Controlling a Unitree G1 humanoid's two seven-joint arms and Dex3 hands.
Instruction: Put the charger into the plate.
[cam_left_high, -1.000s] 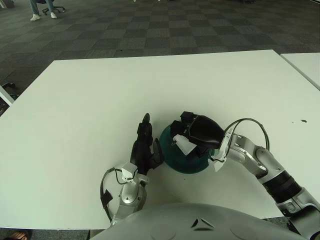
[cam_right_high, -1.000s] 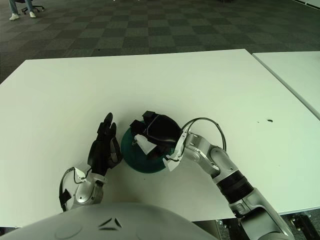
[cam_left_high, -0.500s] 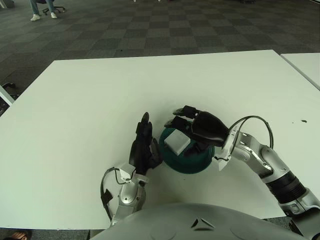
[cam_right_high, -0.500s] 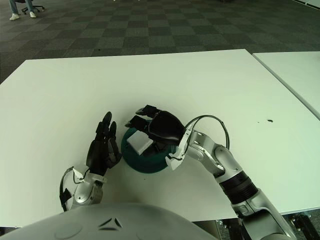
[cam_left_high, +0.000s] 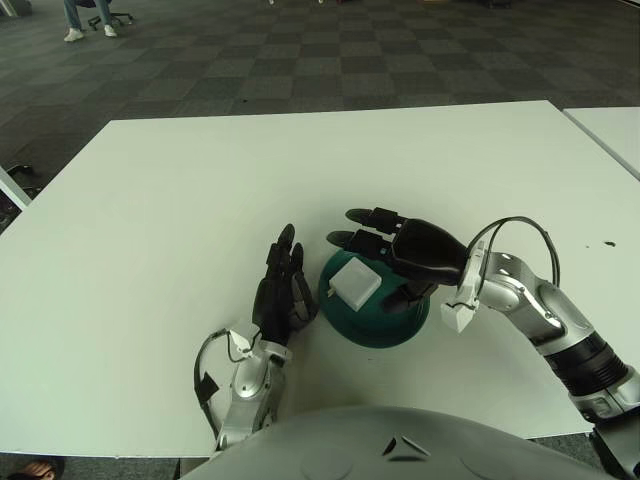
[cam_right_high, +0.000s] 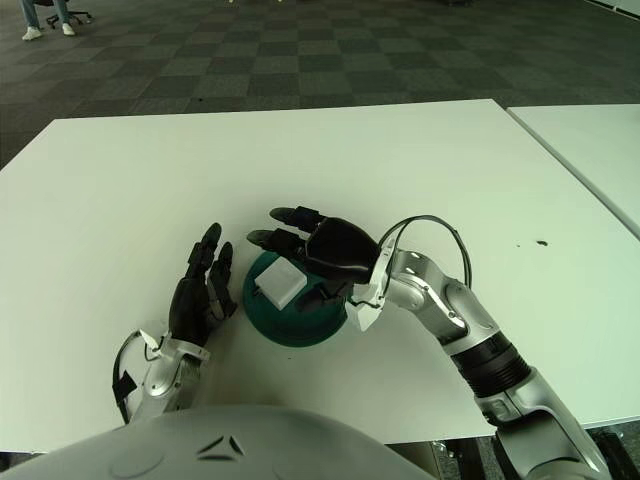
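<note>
A white square charger (cam_left_high: 355, 283) lies in the dark green plate (cam_left_high: 400, 325) near the front middle of the white table. My right hand (cam_left_high: 385, 240) hovers over the plate's far right side, fingers spread open and empty, just above and right of the charger. My left hand (cam_left_high: 280, 290) stands with fingers extended upward, just left of the plate's rim, holding nothing. In the right eye view the charger (cam_right_high: 281, 284) sits on the plate's left half.
The white table (cam_left_high: 200, 200) stretches far and to both sides. A second white table (cam_left_high: 610, 130) stands at the right, past a narrow gap. A small dark mark (cam_left_high: 606, 242) lies near the right edge. Dark carpet lies beyond.
My right hand has let go of the charger, which now lies in the plate, and has opened, lifted and moved right. My left hand has shifted slightly.
</note>
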